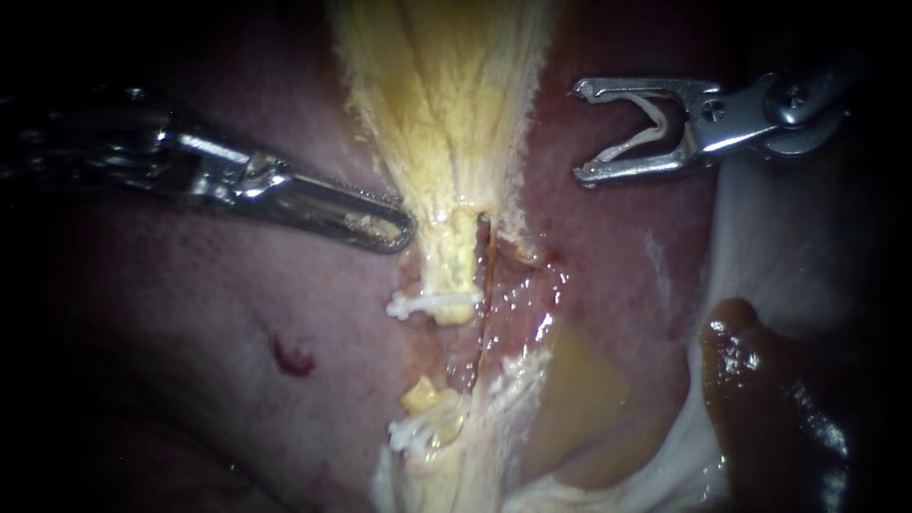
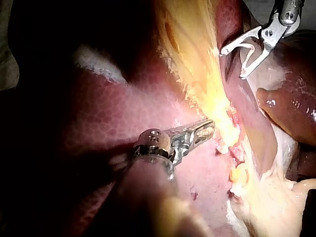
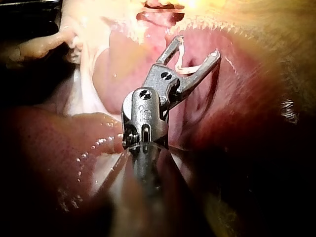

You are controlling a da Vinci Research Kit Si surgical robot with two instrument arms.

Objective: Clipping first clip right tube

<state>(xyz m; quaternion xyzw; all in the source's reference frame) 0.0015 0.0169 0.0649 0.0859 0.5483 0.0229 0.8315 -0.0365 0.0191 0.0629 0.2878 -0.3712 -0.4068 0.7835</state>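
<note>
In the endoscope view the left instrument [image 1: 394, 228] comes in from 9 o'clock and lies across the liver [image 1: 190, 313], its jaws clenched together with a bit of yellowish tissue seen in their slot. The tip rests just against the edge of the yellow tissue [image 1: 442, 104] that fans up toward 12 o'clock. The right instrument [image 1: 581, 133] enters from 2 o'clock, its jaws standing wide apart yet grasping a loaded clip [image 1: 638, 140], whose white legs lie against both jaws. It hangs over the liver, well apart from the tubes. Near the centre the left tube [image 1: 456, 266] runs out of the yellow tissue toward 6 o'clock and ends at an upper clip [image 1: 427, 304]. At 6 o'clock of that sits a yellow stump [image 1: 421, 394], with a lower clip [image 1: 418, 434] at 6 o'clock of it. The right tube [image 1: 482, 285], thin and brownish, lies just at 3 o'clock of the left tube, not yet clipped, and at about 8 o'clock of the loaded clip. A brown lobe [image 1: 760, 380] glistens at 4 o'clock, and a red spot [image 1: 293, 359] marks the liver at 8 o'clock. In the right wrist view the loaded clip shows as a V between the spread jaws, with pink liver just ahead of them
</note>
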